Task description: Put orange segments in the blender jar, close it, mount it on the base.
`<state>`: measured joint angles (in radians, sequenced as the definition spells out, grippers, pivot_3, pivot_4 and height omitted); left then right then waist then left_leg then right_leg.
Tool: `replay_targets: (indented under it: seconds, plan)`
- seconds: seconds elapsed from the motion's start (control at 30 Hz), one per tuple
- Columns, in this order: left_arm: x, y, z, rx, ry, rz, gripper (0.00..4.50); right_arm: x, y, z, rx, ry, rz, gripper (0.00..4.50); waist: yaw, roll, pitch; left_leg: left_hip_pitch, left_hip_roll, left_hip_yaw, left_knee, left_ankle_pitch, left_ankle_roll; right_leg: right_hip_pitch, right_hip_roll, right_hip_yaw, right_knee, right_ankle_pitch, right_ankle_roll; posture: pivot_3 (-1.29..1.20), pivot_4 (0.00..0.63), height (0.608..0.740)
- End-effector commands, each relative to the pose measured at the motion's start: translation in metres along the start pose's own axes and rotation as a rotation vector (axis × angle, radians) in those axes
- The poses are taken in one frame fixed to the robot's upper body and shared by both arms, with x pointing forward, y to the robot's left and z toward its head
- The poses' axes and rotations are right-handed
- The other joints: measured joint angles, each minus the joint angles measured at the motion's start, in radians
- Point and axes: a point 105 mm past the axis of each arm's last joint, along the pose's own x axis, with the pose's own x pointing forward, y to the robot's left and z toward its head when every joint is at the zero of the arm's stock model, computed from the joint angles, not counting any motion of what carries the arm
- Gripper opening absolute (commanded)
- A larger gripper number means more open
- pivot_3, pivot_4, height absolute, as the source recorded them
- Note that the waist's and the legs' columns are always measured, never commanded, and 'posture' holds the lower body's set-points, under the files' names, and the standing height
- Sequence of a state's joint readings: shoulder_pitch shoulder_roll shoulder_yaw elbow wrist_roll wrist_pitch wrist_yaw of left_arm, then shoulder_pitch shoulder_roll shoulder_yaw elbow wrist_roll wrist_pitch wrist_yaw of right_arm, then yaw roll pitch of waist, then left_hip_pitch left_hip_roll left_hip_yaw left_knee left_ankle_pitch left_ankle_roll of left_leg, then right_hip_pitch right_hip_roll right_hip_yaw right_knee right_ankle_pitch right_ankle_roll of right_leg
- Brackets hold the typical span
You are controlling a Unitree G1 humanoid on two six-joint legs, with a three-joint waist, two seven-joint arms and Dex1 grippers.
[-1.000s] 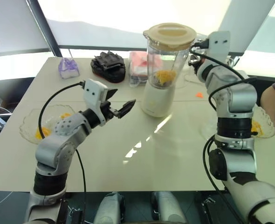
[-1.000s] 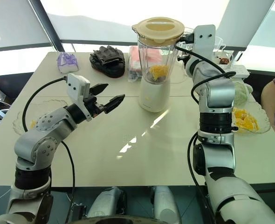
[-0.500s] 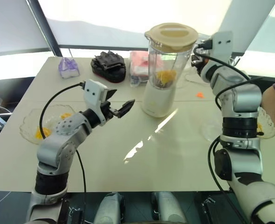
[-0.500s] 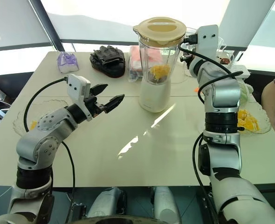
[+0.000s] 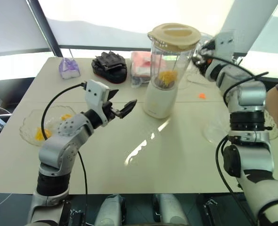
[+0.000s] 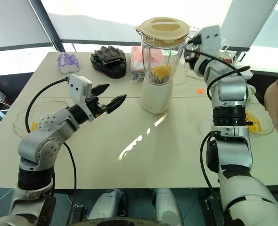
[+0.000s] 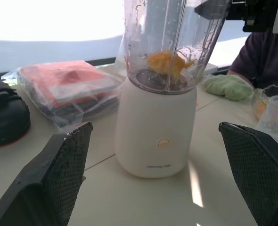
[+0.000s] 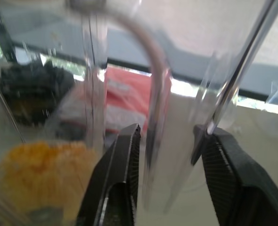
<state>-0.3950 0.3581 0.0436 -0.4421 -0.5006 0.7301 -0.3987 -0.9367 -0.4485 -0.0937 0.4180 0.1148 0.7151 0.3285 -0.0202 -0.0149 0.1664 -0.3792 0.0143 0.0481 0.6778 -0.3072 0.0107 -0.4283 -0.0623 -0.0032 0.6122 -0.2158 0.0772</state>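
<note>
Blender jar (image 6: 160, 52) w/ orange segments (image 6: 161, 72) inside, on base (image 6: 156, 96), table (image 6: 143, 155) centre-rear.

You get strong daylight from the windows (image 5: 129, 19) beyond the far edge of the surface (image 5: 176, 160), and they wash out to white. A bright streak of glare runs across the middle of the surface. In the right wrist view the blender jar (image 8: 129, 94) is smeared and out of focus. The left wrist view is sharp, though its window area is blown out.
</note>
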Motion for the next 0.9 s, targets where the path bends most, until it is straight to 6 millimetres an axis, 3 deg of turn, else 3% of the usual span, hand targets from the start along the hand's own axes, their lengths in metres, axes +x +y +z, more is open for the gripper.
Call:
replay_targets:
  seconds: [0.03, 0.07, 0.1, 0.4, 0.63, 0.8, 0.9]
  plan:
    - [0.0, -0.001, 0.011, 0.032, -0.04, 0.0, 4.5, -0.001, -0.001, 0.001, -0.023, 0.008, -0.017, 3.96, 0.003, 0.005, 0.003, -0.006, 0.0, 0.0, 0.0, 0.0, 0.0, -0.005, -0.001, 0.0, 0.0, 0.0, 0.0, 0.0, 0.15, 0.74]
    - [0.0, 0.0, 0.011, 0.032, -0.04, 0.001, 4.5, -0.001, -0.002, 0.0, -0.032, 0.01, -0.025, 4.33, 0.004, 0.007, 0.004, -0.012, -0.001, 0.0, 0.002, 0.0, 0.0, -0.011, -0.001, 0.0, 0.001, 0.001, 0.0, 0.0, 0.15, 0.74]
    - [0.0, 0.0, 0.011, 0.033, -0.039, 0.001, 4.5, -0.001, -0.003, 0.0, -0.036, 0.012, -0.036, 4.43, 0.002, 0.007, 0.004, -0.018, -0.001, 0.001, 0.002, 0.001, -0.001, -0.018, -0.001, 0.001, 0.002, 0.001, 0.001, 0.0, 0.15, 0.74]
    - [-0.001, 0.0, 0.008, 0.025, -0.029, -0.004, 4.5, -0.02, -0.007, 0.01, -0.072, -0.02, -0.076, 4.43, 0.008, 0.007, 0.004, -0.03, -0.001, 0.001, 0.0, 0.001, -0.002, -0.031, 0.001, -0.002, 0.002, 0.005, 0.007, 0.0, 0.15, 0.74]
    - [-0.003, 0.004, 0.008, 0.028, -0.026, 0.001, 4.5, -0.057, -0.014, 0.014, -0.079, -0.021, -0.11, 4.43, 0.009, 0.007, 0.004, -0.03, -0.003, 0.001, 0.003, 0.001, -0.001, -0.028, 0.001, -0.002, 0.001, 0.004, 0.006, 0.0, 0.15, 0.74]
    - [-0.005, 0.006, 0.011, 0.031, -0.026, -0.004, 4.5, -0.086, -0.011, 0.01, -0.067, 0.0, -0.105, 4.43, 0.007, 0.007, 0.004, -0.03, -0.002, 0.001, 0.004, 0.001, -0.001, -0.028, 0.002, -0.001, 0.002, 0.004, 0.007, 0.0, 0.15, 0.74]
    - [-0.008, 0.01, 0.012, 0.046, -0.02, -0.008, 4.5, -0.107, -0.006, 0.019, -0.049, -0.033, -0.079, 4.43, 0.007, 0.007, 0.004, -0.029, -0.002, 0.0, 0.004, 0.001, -0.001, -0.028, 0.002, -0.001, 0.003, 0.004, 0.007, 0.0, 0.15, 0.74]
